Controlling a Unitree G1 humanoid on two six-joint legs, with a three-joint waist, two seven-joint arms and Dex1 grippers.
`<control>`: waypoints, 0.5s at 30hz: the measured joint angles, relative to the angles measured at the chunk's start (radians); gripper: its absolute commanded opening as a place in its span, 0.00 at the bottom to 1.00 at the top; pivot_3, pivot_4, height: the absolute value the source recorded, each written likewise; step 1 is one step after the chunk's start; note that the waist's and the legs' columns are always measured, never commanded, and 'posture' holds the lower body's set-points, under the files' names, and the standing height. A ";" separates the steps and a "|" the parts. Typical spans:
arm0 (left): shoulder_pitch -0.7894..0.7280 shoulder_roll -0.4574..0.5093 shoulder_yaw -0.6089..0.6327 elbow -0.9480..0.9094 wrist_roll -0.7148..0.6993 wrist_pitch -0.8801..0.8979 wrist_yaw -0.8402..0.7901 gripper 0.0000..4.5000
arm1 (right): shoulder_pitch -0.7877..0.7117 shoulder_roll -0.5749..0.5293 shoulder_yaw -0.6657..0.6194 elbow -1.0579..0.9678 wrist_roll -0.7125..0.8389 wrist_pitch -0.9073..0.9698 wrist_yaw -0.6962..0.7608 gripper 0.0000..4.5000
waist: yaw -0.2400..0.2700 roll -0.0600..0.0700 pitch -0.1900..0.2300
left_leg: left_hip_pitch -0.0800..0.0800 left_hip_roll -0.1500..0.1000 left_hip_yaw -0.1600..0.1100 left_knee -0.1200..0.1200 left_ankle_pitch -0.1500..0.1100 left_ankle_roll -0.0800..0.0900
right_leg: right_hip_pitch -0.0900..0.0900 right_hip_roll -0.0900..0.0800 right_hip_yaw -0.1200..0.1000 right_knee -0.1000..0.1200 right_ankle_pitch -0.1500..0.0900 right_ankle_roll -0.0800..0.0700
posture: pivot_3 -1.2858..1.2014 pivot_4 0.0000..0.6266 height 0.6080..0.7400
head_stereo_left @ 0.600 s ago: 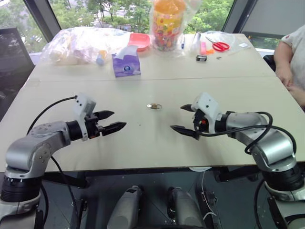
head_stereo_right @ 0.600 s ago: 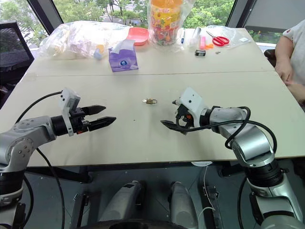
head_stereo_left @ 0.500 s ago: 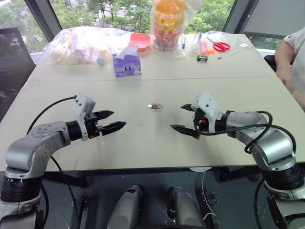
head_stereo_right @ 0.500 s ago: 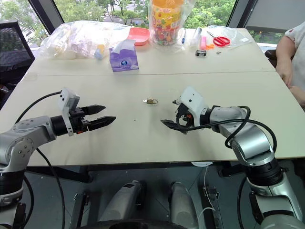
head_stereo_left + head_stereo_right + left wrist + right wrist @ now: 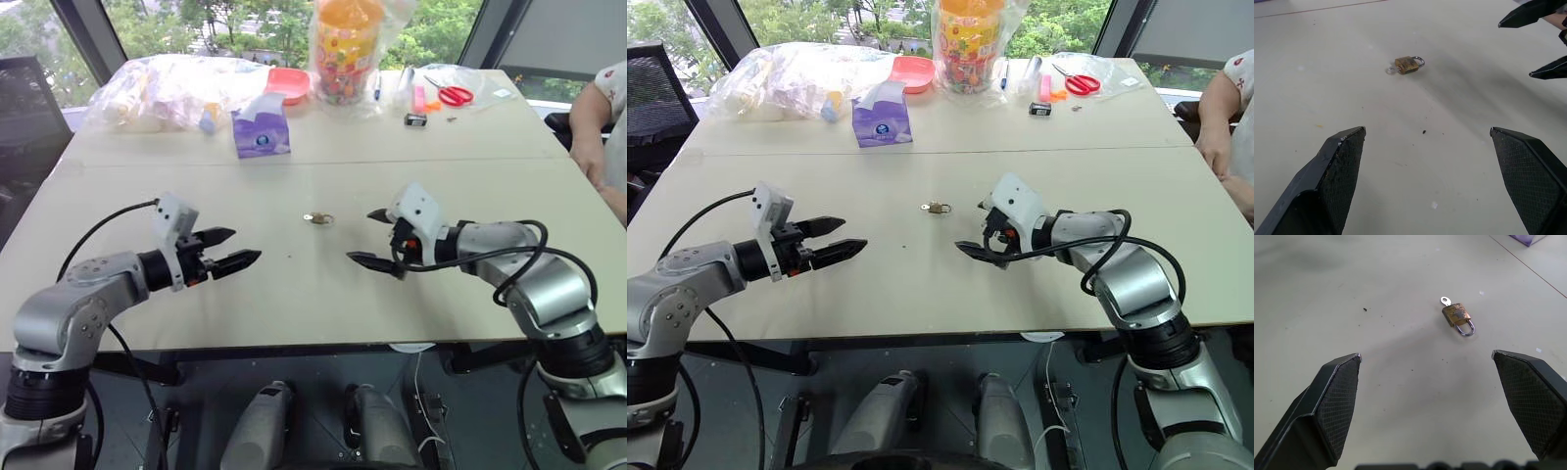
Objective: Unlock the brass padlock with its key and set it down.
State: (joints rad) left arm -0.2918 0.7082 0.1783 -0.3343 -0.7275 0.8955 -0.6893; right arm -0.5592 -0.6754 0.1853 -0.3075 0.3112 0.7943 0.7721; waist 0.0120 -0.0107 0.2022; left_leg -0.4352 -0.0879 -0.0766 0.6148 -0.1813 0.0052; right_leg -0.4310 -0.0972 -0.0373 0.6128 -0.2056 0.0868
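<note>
Brass padlock lies on the table between the spread-fingered left gripper and right gripper.

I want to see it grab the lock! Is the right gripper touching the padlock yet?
Apart. In the right wrist view the padlock lies alone on the table, bare tabletop between it and both open fingers of the right gripper.

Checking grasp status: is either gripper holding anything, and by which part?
Nothing held. The small brass padlock lies on the table between both open grippers.
</note>
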 measured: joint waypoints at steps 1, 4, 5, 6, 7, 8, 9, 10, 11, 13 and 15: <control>-0.014 0.004 -0.008 0.000 0.002 0.001 -0.004 0.94 | -0.024 0.016 0.012 0.029 -0.010 -0.010 0.003 1.00 | -0.001 0.000 0.000 | 0.000 0.000 0.000 0.000 0.000 0.000 | 0.000 0.000 0.000 0.000 0.000 0.000 | 0.52 0.24 1.00; -0.080 0.096 -0.046 0.031 0.028 -0.005 -0.073 0.94 | -0.179 0.104 0.093 0.232 -0.070 -0.084 0.018 1.00 | -0.017 0.000 0.000 | 0.002 0.001 0.001 0.001 0.001 -0.001 | 0.000 0.002 0.000 0.002 0.002 -0.002 | 0.52 0.24 1.00; -0.111 0.128 -0.046 0.058 0.030 -0.008 -0.108 0.94 | -0.266 0.147 0.132 0.364 -0.106 -0.128 0.033 1.00 | -0.026 0.000 0.000 | 0.002 0.001 0.001 0.000 0.001 -0.001 | 0.001 0.002 -0.001 0.002 0.002 -0.002 | 0.52 0.24 1.00; -0.134 0.146 -0.043 0.065 0.030 -0.014 -0.132 0.94 | -0.324 0.174 0.156 0.461 -0.134 -0.166 0.048 1.00 | -0.028 0.000 0.000 | 0.002 0.001 0.001 0.000 0.001 -0.001 | 0.000 0.002 -0.001 0.001 0.002 -0.003 | 0.52 0.24 1.00; -0.136 0.165 -0.038 0.065 0.030 -0.026 -0.157 0.94 | -0.377 0.200 0.174 0.558 -0.155 -0.207 0.073 1.00 | -0.029 0.000 0.000 | 0.003 0.001 0.001 0.000 0.001 -0.001 | 0.001 0.002 -0.001 0.001 0.001 -0.002 | 0.52 0.24 1.00; -0.132 0.176 -0.037 0.065 0.030 -0.035 -0.177 0.94 | -0.418 0.218 0.189 0.640 -0.175 -0.247 0.097 1.00 | -0.031 0.000 0.000 | 0.003 0.000 0.001 -0.002 0.001 -0.001 | 0.001 0.003 -0.001 0.001 0.001 -0.001 | 0.52 0.24 1.00; -0.122 0.178 -0.035 0.065 0.031 -0.041 -0.187 0.94 | -0.438 0.230 0.198 0.695 -0.188 -0.278 0.117 1.00 | -0.030 0.000 0.000 | 0.003 0.000 0.001 -0.002 0.001 0.000 | 0.001 0.003 -0.001 0.001 0.002 0.002 | 0.52 0.24 1.00; -0.100 0.180 -0.032 0.066 0.036 -0.053 -0.195 0.94 | -0.463 0.249 0.212 0.768 -0.204 -0.318 0.148 1.00 | -0.030 0.000 0.000 | 0.003 0.000 0.001 -0.002 0.000 0.000 | 0.000 0.003 0.000 0.001 0.002 0.004 | 0.52 0.24 1.00; -0.076 0.181 -0.030 0.072 0.044 -0.061 -0.199 0.94 | -0.494 0.276 0.228 0.862 -0.225 -0.363 0.180 1.00 | -0.031 0.000 0.000 | 0.003 0.000 0.002 -0.004 0.000 0.000 | 0.000 0.003 0.001 0.001 0.003 0.004 | 0.52 0.24 1.00; -0.048 0.179 -0.025 0.081 0.053 -0.074 -0.200 0.94 | -0.530 0.321 0.239 1.002 -0.252 -0.422 0.218 1.00 | -0.030 -0.001 0.000 | 0.003 0.000 0.001 -0.004 0.000 -0.001 | -0.001 0.004 0.001 0.002 0.003 0.004 | 0.52 0.24 1.00; -0.024 0.166 -0.004 0.078 0.057 -0.090 -0.191 0.94 | -0.581 0.376 0.236 1.155 -0.274 -0.483 0.237 1.00 | -0.032 0.000 0.000 | 0.003 0.000 0.001 -0.005 0.000 -0.001 | -0.002 0.004 0.002 0.002 0.003 0.004 | 0.52 0.24 1.00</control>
State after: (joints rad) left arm -0.3157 0.8745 0.1738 -0.2560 -0.6704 0.8050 -0.8803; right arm -1.1397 -0.2998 0.4213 0.8473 0.0371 0.3118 1.0090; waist -0.0197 -0.0109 0.2026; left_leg -0.4323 -0.0883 -0.0753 0.6094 -0.1812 0.0044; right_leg -0.4329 -0.0932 -0.0354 0.6148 -0.2029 0.0909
